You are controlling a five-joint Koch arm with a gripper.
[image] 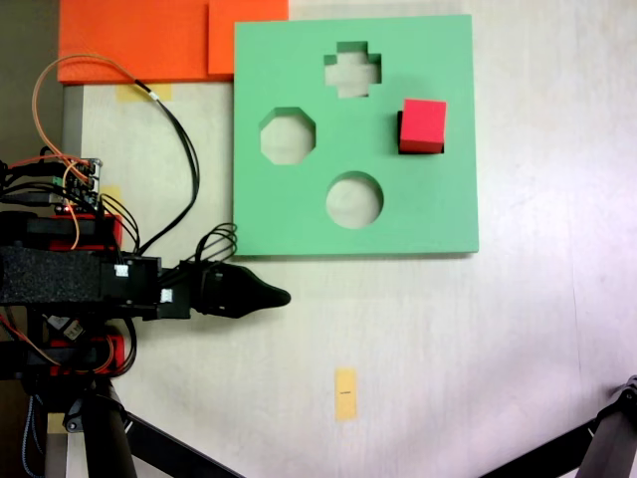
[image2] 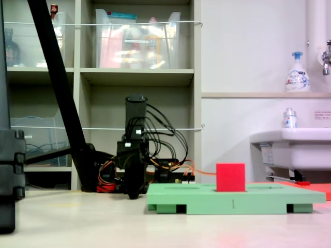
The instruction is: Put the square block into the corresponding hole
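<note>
The arm slopes down to the desk [image: 478, 339], its fingers [image: 271, 296] pointing right in a fixed view, just short of the green board [image: 438, 209]; whether they are parted cannot be told. The plain red block [image: 423, 124] sits in the square hole [image: 401, 131], standing proud of the board.

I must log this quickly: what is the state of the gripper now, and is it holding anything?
Gripper: holding nothing; open or closed cannot be told. The red block sits on the green board, away from it.
</note>
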